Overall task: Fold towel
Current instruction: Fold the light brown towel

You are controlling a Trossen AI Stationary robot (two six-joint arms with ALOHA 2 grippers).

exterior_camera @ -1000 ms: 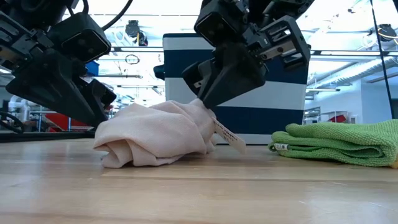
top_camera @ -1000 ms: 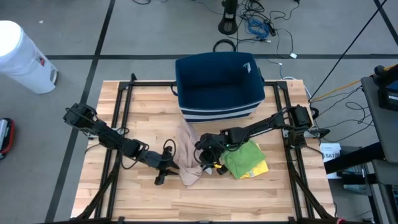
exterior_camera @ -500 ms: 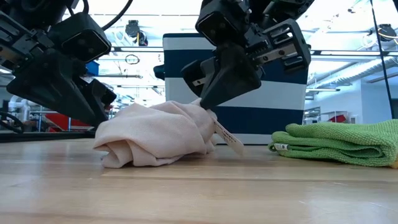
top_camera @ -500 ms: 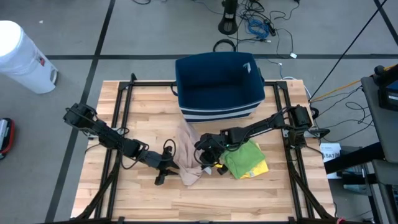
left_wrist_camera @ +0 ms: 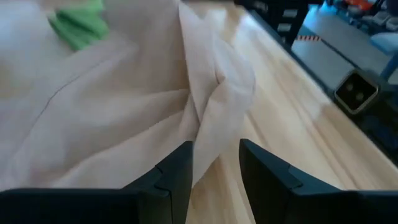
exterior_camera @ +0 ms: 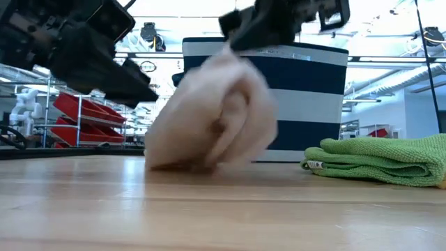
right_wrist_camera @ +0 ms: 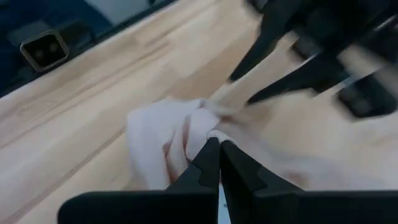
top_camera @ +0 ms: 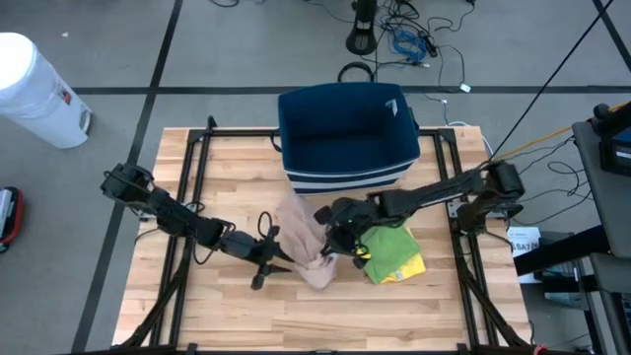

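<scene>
A pale pink towel [top_camera: 306, 239] is bunched at the table's middle. Its top is drawn up under my right gripper [top_camera: 331, 248], which is shut on it. In the low view the towel [exterior_camera: 209, 111] hangs as a tall blurred bundle with its bottom on the wood. My left gripper [top_camera: 282, 258] is held well above the table at the towel's left side. In the left wrist view it [left_wrist_camera: 214, 158] is open, with a twisted fold of the towel [left_wrist_camera: 211, 124] reaching in between its fingers. My right gripper pinches a gathered bunch of cloth at the towel's top [right_wrist_camera: 208, 127] between its two fingers. They slant down from the table's right. The towel hangs below them with its lower end [exterior_camera: 178, 162] on the table. My left gripper has the fold between its fingers; whether they touch it, I cannot tell.
A folded green towel [top_camera: 390, 252] lies just right of the pink one, under my right arm. A dark blue bin with white stripes [top_camera: 345, 133] stands behind both. Bare wood lies at the near edge and the left.
My right gripper has gone up with the towel's top. The low heap has been drawn into a tall hanging bundle. Its bottom stays on the table and has shifted a little to the right. My left gripper has tipped upward at the towel's left side.
</scene>
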